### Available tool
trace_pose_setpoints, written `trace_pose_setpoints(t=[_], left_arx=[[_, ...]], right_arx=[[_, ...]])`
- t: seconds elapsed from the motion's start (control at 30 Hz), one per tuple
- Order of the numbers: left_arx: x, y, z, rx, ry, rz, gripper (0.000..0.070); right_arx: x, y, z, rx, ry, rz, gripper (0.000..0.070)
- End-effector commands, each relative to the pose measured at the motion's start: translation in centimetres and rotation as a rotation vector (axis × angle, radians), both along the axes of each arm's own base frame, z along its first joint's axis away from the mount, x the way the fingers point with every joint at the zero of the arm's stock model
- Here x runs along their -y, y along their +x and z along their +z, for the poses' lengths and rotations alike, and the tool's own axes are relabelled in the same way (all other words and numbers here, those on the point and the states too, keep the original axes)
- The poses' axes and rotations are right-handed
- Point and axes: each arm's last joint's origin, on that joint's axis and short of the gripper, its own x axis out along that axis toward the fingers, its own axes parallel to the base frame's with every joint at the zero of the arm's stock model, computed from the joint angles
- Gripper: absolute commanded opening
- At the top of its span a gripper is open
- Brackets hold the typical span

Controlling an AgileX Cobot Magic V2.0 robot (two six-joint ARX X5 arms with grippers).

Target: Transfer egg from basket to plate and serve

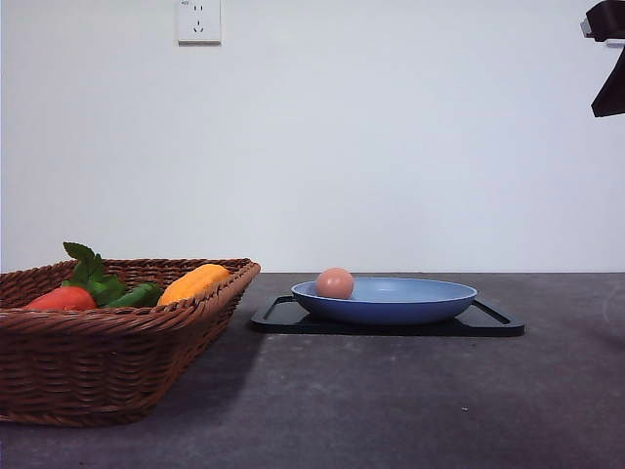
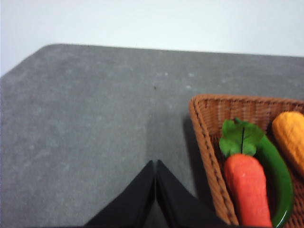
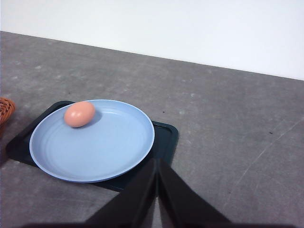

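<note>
The pinkish-brown egg (image 1: 335, 283) lies on the left part of the blue plate (image 1: 410, 303), which rests on a black tray (image 1: 498, 322); in the right wrist view the egg (image 3: 79, 114) sits near the plate's (image 3: 118, 152) rim. The wicker basket (image 1: 98, 362) stands at the front left. My right gripper (image 3: 156, 164) hovers shut and holds nothing, short of the plate's edge. My left gripper (image 2: 156, 165) is shut and holds nothing, over bare table beside the basket (image 2: 204, 137).
In the basket lie a red carrot (image 1: 62, 299), a green vegetable (image 1: 137, 293) and an orange-yellow pepper (image 1: 195, 282). Part of the right arm (image 1: 607, 59) shows high at the top right. A wall socket (image 1: 198, 21) is on the back wall.
</note>
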Motion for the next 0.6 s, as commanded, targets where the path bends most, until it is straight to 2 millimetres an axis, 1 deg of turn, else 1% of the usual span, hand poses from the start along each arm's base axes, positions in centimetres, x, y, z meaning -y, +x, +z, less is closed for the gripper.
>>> trace_pose_setpoints(t=[0.0,0.27,0.57], left_arx=[[0.0,0.1,-0.2,0.004,-0.003,0.006,0.0],[-0.1,0.4,-1.9,-0.045,-0.041,0.039,0.0],[-0.1,0.5,-2.1,-0.011,-0.101,0.052,0.0]], right_arx=[[-0.1,0.0,0.4,0.015,0.018,0.002,0.0],[-0.1,0.0,0.4,0.015,0.018,0.001,0.0],[-0.1,0.0,0.4,0.014,0.017,0.001,0.0]])
